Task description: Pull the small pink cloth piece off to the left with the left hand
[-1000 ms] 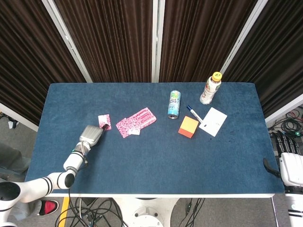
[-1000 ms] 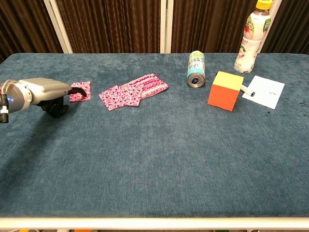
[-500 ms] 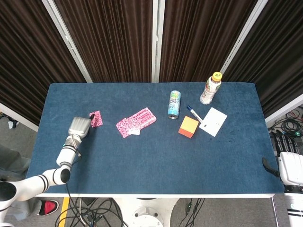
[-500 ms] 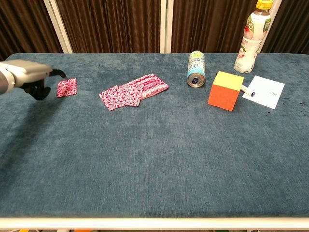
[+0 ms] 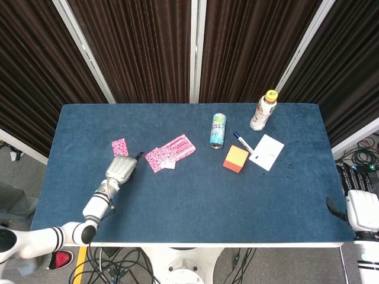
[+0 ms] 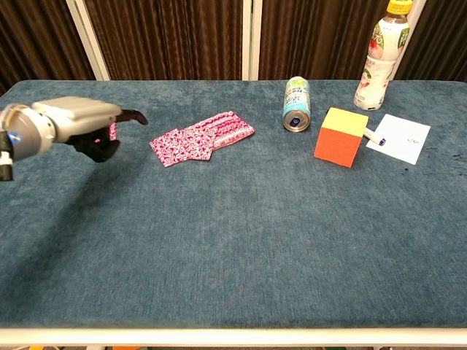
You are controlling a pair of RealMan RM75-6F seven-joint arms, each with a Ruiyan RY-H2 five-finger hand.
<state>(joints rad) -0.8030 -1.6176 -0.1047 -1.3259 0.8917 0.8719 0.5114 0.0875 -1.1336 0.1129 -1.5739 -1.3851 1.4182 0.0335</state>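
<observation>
The small pink cloth piece lies flat on the blue table, well left of the larger pink patterned cloth. My left hand hovers just in front of and to the right of the small piece, not touching it and holding nothing. In the chest view the left hand covers most of the small piece, leaving only a sliver visible; one finger points toward the larger cloth. My right hand hangs off the table's right edge, empty.
A drink can lies on its side at centre back. An orange and yellow cube, a pen, a white paper and a bottle occupy the back right.
The left hand dragged the small pink piece leftward away from the larger cloth, then let go and moved back right and nearer. The piece stays at the left.
</observation>
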